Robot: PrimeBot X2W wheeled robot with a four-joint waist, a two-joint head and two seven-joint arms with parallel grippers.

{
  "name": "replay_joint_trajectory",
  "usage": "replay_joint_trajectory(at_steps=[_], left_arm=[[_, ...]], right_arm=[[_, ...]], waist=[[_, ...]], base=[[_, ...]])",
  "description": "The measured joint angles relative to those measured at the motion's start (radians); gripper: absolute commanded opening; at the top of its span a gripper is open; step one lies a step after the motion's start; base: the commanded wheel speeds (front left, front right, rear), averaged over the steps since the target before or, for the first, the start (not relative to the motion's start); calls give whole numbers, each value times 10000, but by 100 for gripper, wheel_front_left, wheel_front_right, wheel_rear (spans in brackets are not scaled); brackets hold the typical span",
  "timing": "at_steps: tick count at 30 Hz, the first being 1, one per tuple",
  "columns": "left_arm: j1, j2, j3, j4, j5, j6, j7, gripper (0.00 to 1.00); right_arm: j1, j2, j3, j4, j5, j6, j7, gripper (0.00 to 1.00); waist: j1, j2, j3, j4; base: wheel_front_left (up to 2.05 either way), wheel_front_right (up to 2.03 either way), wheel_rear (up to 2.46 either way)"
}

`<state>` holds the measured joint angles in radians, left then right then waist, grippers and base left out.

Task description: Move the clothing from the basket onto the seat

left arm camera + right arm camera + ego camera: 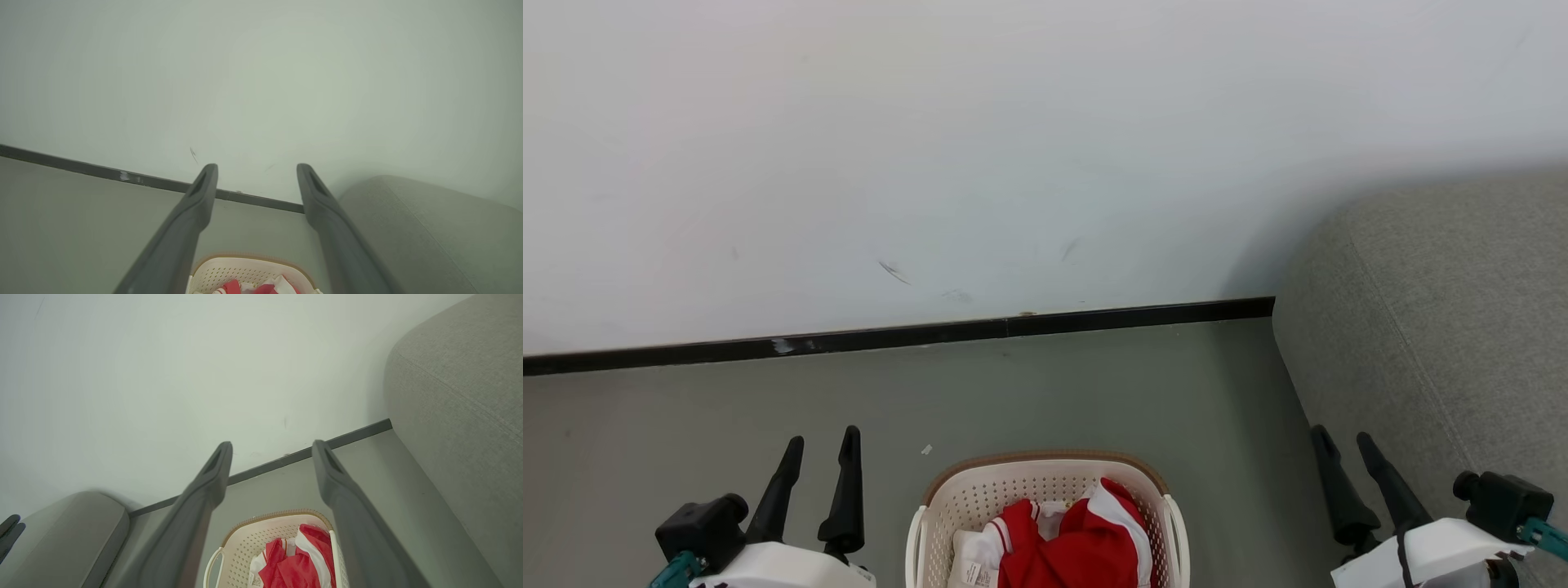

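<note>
Red clothing (1086,539) with white cuffs and panels lies bunched in the cream perforated basket (980,494), which stands on the floor at the bottom middle of the head view. The same clothing (298,563) fills the basket (245,543) low in the right wrist view, and the basket's (229,271) far rim peeks up between my left fingers. The grey seat (1445,318) rises at the right. My left gripper (821,445) hangs open left of the basket, holding nothing. Open too, my right gripper (1343,441) hovers between basket and seat.
A white wall (1013,147) with a black skirting strip (931,333) closes the far side. Grey floor (1094,392) lies between it and the basket. Another grey rounded cushion (69,531) shows at the lower left of the right wrist view.
</note>
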<state>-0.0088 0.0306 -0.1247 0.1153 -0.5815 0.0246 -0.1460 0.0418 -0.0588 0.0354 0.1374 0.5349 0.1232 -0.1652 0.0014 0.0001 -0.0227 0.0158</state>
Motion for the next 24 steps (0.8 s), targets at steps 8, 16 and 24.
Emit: replay_joint_trajectory(at_steps=[8,16,24], left_arm=[[8,17,-196,-136,1018,192,-324,100],[174,36,-439,-138,2096,439,-619,100],[209,67,-606,-36,3066,700,-861,100]], right_arm=[[1,38,48,-138,-1306,0,-224,100],[4,61,109,-313,-2696,2,-477,100],[18,117,117,-374,-4036,2,-660,100]], waist=[[-4,0,5,11],[-7,0,15,42],[-7,0,29,77]], base=[[0,0,0],[0,0,0],[0,0,0]])
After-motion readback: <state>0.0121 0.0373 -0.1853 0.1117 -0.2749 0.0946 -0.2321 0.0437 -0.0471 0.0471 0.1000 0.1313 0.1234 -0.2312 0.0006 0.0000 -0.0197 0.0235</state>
